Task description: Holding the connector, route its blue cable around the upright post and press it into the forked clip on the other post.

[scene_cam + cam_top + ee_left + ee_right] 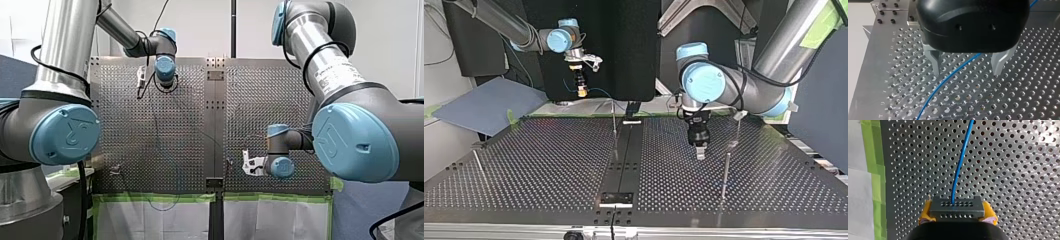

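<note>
Taken from the top view's near edge, the table (524, 165) is a matte metal plate drilled with a close grid of small round holes, with a dark solid strip down its middle; towards its near right corner stands a thin, straight metal post (725, 175); just behind that, my left gripper (700, 154) points straight down, its tips close over the plate; in the left wrist view its smooth, tapering grey metal fingers (934, 62) stand wide apart under a glossy black rounded body and hold nothing; the blue cable (958, 69), thin and round, lies on the plate in a gentle curve and passes between them, nearer to one finger; further back, beside the middle strip, rises a second slender post (614, 122); farthest, over the far edge, my right gripper (582, 91) hangs raised off the plate; its yellow pads (925, 211) are closed tight on the connector (956, 207), a flat dark grey block with rows of tiny holes, from whose face the cable runs ahead over the plate; green tape (871, 157) lines that edge.
</note>
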`<state>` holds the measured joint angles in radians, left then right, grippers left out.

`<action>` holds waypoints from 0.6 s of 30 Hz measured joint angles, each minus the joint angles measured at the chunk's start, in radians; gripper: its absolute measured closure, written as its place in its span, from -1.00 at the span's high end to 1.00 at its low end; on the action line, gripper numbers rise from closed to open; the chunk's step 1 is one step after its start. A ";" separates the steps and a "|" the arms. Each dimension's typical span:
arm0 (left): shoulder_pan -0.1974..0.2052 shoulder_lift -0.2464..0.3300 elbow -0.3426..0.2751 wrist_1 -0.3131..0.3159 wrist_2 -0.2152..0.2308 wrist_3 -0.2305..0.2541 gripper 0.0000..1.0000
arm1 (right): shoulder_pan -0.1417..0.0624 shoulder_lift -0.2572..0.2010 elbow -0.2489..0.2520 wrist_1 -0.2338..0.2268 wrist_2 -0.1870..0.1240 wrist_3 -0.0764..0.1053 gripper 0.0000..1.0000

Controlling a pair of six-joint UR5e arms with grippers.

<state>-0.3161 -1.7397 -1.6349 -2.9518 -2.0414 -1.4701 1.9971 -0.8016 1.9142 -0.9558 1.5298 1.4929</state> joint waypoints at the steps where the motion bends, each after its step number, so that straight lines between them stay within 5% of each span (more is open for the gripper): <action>1: 0.000 0.000 0.000 0.003 0.000 0.006 1.00 | 0.000 0.000 0.000 0.000 0.000 0.000 -1.00; 18: -0.022 -0.007 0.000 0.078 -0.051 0.057 1.00 | 0.002 0.000 0.001 0.002 0.001 -0.001 -1.00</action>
<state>-0.3381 -1.7467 -1.6348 -2.8737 -2.0924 -1.4135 1.9995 -0.8017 1.9151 -0.9535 1.5307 1.4914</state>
